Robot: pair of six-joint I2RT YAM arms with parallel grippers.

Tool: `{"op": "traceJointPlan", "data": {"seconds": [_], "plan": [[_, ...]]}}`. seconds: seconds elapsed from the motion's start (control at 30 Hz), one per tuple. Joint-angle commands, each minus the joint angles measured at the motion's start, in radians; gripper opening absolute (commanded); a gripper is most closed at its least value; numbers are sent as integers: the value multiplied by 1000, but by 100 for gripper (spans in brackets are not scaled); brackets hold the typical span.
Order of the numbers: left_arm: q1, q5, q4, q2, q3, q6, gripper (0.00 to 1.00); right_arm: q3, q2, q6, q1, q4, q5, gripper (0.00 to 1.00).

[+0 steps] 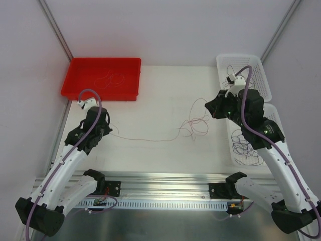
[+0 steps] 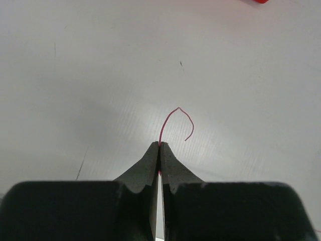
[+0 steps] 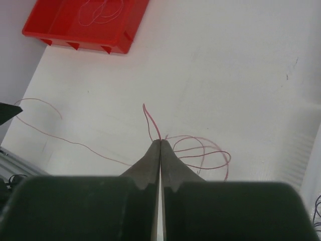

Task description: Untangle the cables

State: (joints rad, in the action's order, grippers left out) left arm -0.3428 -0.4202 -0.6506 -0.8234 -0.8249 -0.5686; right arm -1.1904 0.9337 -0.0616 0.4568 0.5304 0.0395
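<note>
A hair-thin red cable (image 1: 150, 139) runs across the white table from my left gripper (image 1: 107, 129) to a bunch of loose loops (image 1: 194, 126), then up to my right gripper (image 1: 207, 105). In the left wrist view the left gripper (image 2: 159, 144) is shut on the red cable (image 2: 173, 114), whose short free end curls beyond the tips. In the right wrist view the right gripper (image 3: 160, 141) is shut on the same red cable (image 3: 210, 153), with the loops lying just right of the tips. Dark purple and black cables (image 1: 247, 149) lie bunched in a white basket.
A red tray (image 1: 75, 85) stands at the back left with a pale wire loop (image 1: 113, 79) inside; it also shows in the right wrist view as the red tray (image 3: 60, 30). Two white baskets (image 1: 263, 75) (image 1: 231, 136) stand along the right edge. Grey walls close the sides.
</note>
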Motion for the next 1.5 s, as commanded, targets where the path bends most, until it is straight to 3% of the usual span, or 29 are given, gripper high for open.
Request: {"op": "traceJointPlan", "data": {"seconds": [0.0,0.2,0.37,0.53,0.73,0.9,0.97,1.07,1.1,1.2,1.3,1.47], "plan": [[19,-29,-7,-16,29,24,0,-84,-21,32,2,22,94,1],[80,-58,-7,-66,87,-48,0,-407,30,115,2,124,108,1],[158,-39,-3,-111,99,-96,0,-531,27,170,-1,122,10,1],[220,-55,-6,-106,69,-41,0,-505,-21,154,-1,51,-26,1],[257,-106,-23,-86,61,4,0,-293,-206,149,0,-116,-79,1],[257,-17,-20,-111,46,28,3,-244,-191,126,-3,0,-47,1],[257,55,-17,-118,38,47,8,-210,-181,114,-1,37,14,1],[257,180,-12,-106,30,72,27,-140,-151,71,0,66,94,1],[257,229,-6,-99,33,73,46,-111,-145,66,0,65,111,1],[255,398,29,-59,46,81,74,0,-150,10,0,36,140,1],[242,553,65,-36,43,81,81,84,-156,-6,0,34,126,1],[107,709,184,-49,36,102,82,173,-153,-38,0,37,181,1]]}}
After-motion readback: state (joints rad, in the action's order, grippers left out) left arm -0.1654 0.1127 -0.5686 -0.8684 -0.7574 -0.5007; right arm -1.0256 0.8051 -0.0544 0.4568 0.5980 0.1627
